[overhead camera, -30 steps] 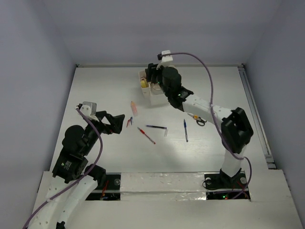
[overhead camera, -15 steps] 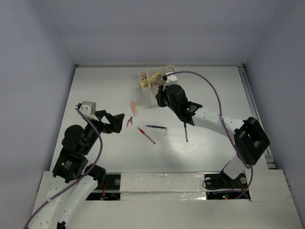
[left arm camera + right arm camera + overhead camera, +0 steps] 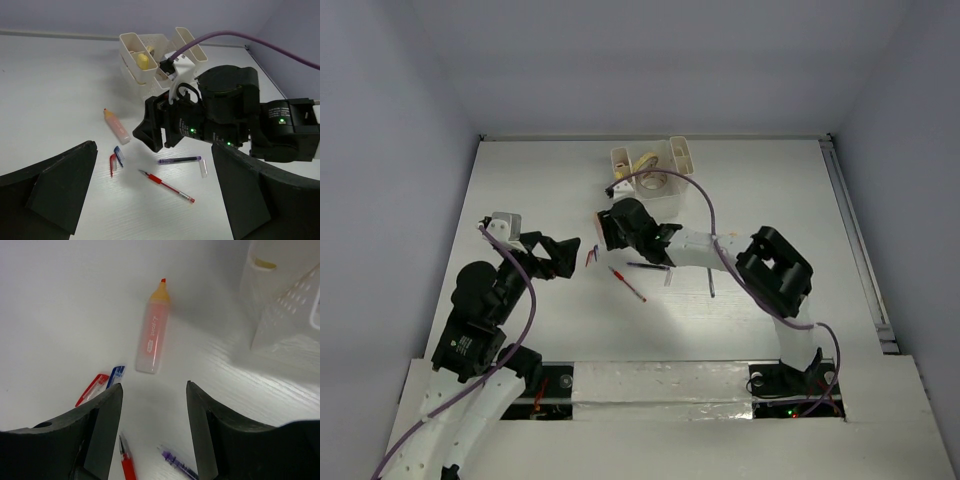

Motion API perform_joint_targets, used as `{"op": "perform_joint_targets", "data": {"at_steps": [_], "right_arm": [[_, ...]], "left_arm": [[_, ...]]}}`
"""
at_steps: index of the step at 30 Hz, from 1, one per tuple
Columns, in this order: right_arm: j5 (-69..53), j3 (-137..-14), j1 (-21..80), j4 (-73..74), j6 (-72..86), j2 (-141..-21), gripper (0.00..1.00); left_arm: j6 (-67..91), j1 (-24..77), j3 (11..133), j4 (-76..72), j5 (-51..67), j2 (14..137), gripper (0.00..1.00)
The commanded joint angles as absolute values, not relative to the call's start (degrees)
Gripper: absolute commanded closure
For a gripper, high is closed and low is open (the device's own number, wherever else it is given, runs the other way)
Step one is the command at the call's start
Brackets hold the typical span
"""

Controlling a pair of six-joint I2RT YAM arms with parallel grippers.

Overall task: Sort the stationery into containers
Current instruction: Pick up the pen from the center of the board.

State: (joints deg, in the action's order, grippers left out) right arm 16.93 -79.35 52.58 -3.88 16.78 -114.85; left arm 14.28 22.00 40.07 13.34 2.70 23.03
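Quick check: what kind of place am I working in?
Likely a lab robot booth: white table, plain grey walls closing it in, left arm and right arm mounted on a taped base.

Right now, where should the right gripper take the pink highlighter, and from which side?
Mid-barrel, from straight above, jaws across its width. The pink highlighter lies flat with bare table along both long sides; its tapered tip would likely slip.
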Motion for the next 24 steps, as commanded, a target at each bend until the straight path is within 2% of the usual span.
{"op": "perform_joint_targets", "data": {"at_steps": [1,10,20,24], "right_arm": [[20.0,-85.6,52.4,-4.4,17.0,-117.8,0.40],[21.4,-95.7,52.4,-1.6,17.1,-125.9,0.40],[22.0,-101.2,52.4,2.1,16.6,-132.1,0.40],[22.3,-103.4,52.4,3.2,16.3,-134.2,0.43]], "left_arm": [[14.7,21.5,40.0,10.7,2.6,23.4,0.01],[14.6,21.5,39.9,10.5,3.1,23.6,0.01],[14.6,21.5,39.9,10.5,3.3,23.8,0.01],[14.6,21.0,39.9,10.5,3.3,24.3,0.01]]}}
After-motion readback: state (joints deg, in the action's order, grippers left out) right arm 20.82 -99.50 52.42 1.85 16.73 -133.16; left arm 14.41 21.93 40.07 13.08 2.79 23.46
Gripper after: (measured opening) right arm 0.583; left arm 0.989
